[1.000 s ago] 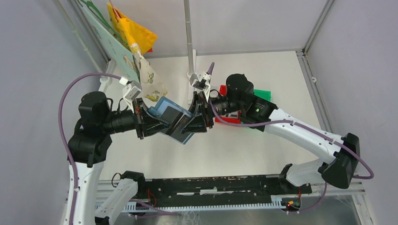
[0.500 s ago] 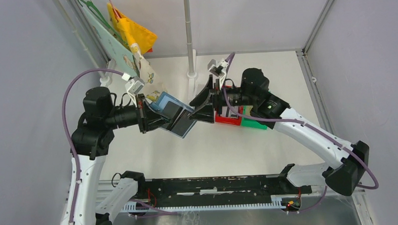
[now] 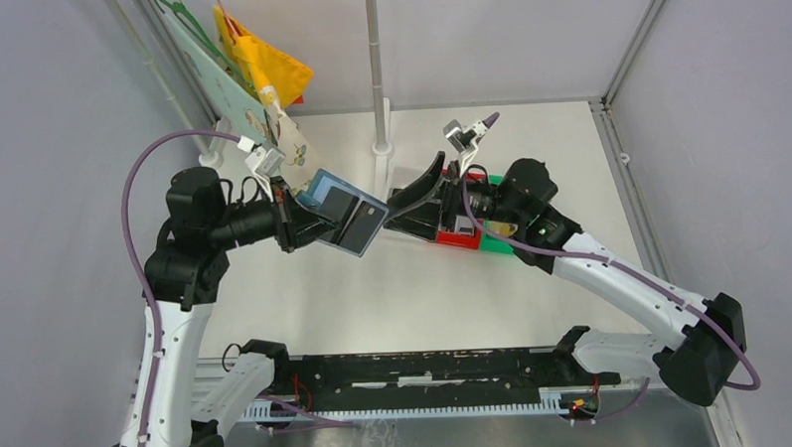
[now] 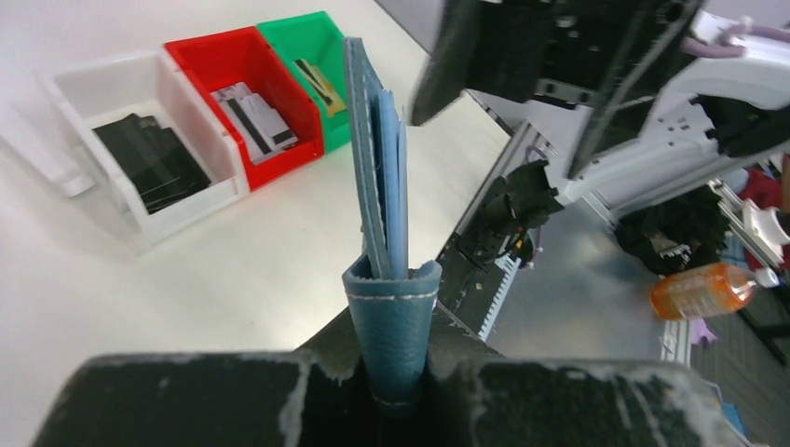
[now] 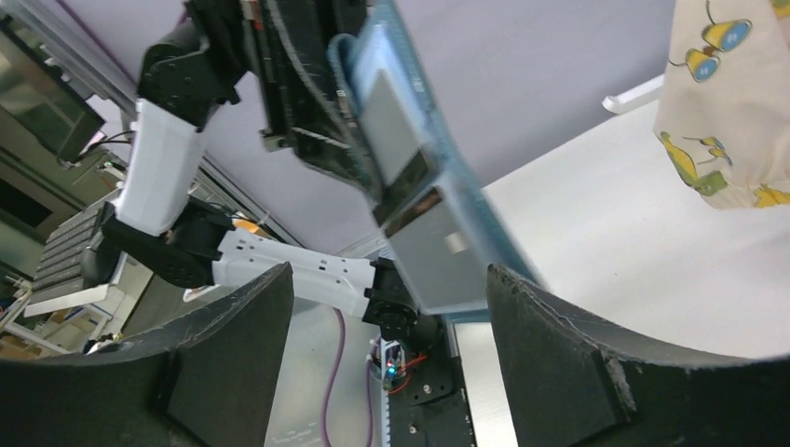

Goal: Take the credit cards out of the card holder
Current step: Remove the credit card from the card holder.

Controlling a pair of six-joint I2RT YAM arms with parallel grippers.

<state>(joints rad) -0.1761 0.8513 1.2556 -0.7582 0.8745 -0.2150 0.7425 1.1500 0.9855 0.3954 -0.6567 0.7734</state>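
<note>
The right gripper [image 5: 387,307], now wide open, is retreating toward frame right from the teal-blue folding card holder [image 3: 344,213] that the left gripper [image 4: 391,391] is clamping above the grey-walled white tabletop [image 3: 424,292].

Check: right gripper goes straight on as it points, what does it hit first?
Most likely the card holder, held off the table by the left gripper. The right gripper is open, and its wrist view shows the holder's free end between its fingers. The gap is hard to judge.
</note>
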